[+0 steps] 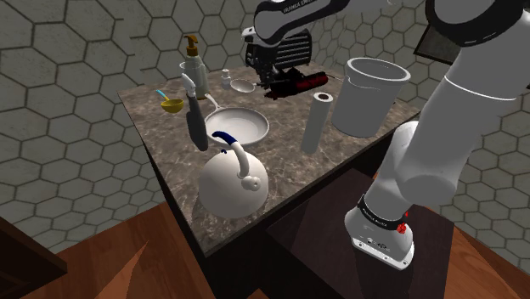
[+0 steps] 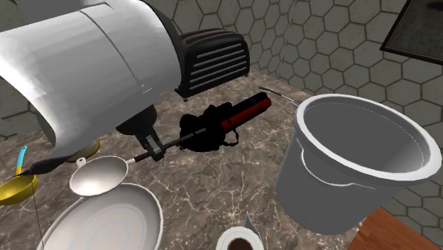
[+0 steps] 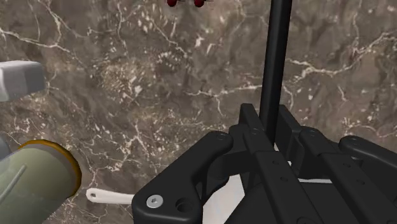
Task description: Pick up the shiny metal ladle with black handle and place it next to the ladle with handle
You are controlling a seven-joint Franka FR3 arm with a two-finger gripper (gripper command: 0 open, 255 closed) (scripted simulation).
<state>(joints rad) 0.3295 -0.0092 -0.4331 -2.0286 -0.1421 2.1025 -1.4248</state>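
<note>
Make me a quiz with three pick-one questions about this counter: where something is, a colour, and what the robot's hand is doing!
1. Which is nearest the bowl of the shiny metal ladle with black handle?
A round white pan
B tall white bucket
C white kettle
2. What colour is the bowl of the other ladle with blue handle?
A red
B yellow
C green
3. The black gripper is
A open above the bucket
B shut on the shiny ladle's handle
C shut on nothing
Answers: A, the pan lies just beside that bowl; B, it shows yellow; B, its fingers clasp the black handle.
</note>
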